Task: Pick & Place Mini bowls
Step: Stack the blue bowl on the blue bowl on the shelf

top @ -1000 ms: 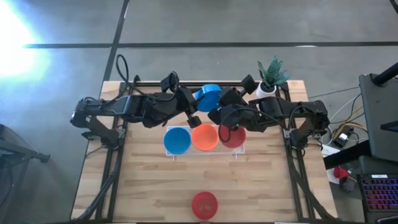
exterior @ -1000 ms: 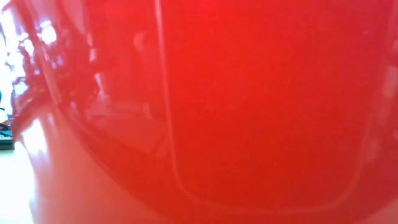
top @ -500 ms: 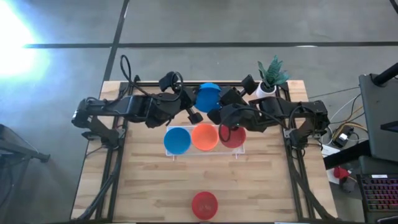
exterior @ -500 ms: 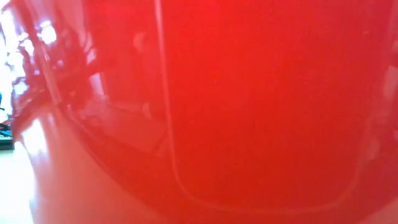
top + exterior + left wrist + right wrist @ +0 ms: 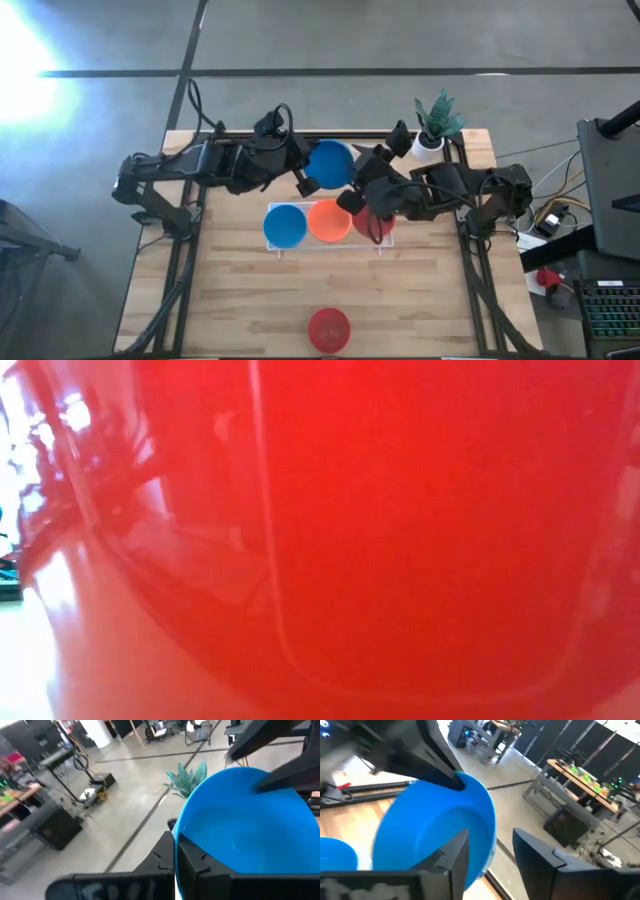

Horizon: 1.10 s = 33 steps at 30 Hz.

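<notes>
1. Mini bowls sit on the wooden counter (image 5: 230, 300) and in the air above it: three stand in a row at mid-counter, a fourth stands alone at the near edge, and a fifth is held up at the back.
2. Left gripper (image 5: 303, 178) reaches in from the left side and is closed on the rim of the raised blue bowl (image 5: 330, 163); the left wrist view shows its dark fingers (image 5: 192, 860) pinching that rim, with the bowl's hollow facing the camera.
3. The blue bowl in the row (image 5: 285, 225) is the leftmost of the three and touches the orange bowl (image 5: 328, 220) beside it.
4. The red bowl in the row (image 5: 375, 222) is the rightmost, partly under the right arm; a white tray edge (image 5: 330, 246) shows along the near side of the row.
5. The lone red bowl (image 5: 329, 328) stands well apart from the row, and its red wall (image 5: 400, 540) fills the low view.
6. Right gripper (image 5: 350, 196) hangs just beside the raised blue bowl, its fingers (image 5: 455, 860) spread apart and holding nothing, with the bowl's rim between them in the right wrist view.
7. The small white pot with a green plant (image 5: 432, 125) stands at the back right corner of the counter.
</notes>
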### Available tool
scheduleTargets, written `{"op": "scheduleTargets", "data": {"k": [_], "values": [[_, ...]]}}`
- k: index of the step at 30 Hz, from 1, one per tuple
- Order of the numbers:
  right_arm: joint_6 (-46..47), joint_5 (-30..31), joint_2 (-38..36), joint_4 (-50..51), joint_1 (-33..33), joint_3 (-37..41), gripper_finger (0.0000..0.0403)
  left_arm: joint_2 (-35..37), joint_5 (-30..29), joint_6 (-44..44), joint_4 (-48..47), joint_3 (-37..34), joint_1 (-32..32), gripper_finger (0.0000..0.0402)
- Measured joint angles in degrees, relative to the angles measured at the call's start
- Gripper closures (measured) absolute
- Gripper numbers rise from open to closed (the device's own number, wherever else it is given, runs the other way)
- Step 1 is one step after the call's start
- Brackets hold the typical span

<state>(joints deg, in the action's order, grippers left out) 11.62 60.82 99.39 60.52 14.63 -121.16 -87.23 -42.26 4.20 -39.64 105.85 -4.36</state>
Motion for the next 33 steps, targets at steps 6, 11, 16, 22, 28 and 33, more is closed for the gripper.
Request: {"op": "scheduleTargets", "data": {"k": [6,11,16,22,28,33], "values": [[0.17,-0.49,-0.24,0.22,2.55,-2.31,0.0227,1.62,5.35,-4.02,-7.65,0.01,3.19,0.0401],[0.2,-5.67,-1.22,0.42,4.09,-4.3,0.0218,3.12,9.51,-8.67,-16.54,-0.01,5.21,0.0401],[0.37,-14.43,-2.9,0.63,4.29,-4.94,0.022,4.95,20.22,-11.75,-25.45,-0.01,5.49,0.0401],[0.29,-21.31,-5.26,0.6,4.32,-5.05,0.0218,5.3,34.87,-12.68,-31.67,-0.14,4.93,0.0401],[0.16,-23.65,-6.71,0.65,4.52,-5.03,0.0218,3.93,36.55,-13.39,-35.08,-1.22,4.9,0.0401],[0.15,-23.96,-7.35,0.66,4.51,-5.03,0.0221,3.68,38.72,-13.47,-35.43,-4.1,4.85,0.0401]]}}
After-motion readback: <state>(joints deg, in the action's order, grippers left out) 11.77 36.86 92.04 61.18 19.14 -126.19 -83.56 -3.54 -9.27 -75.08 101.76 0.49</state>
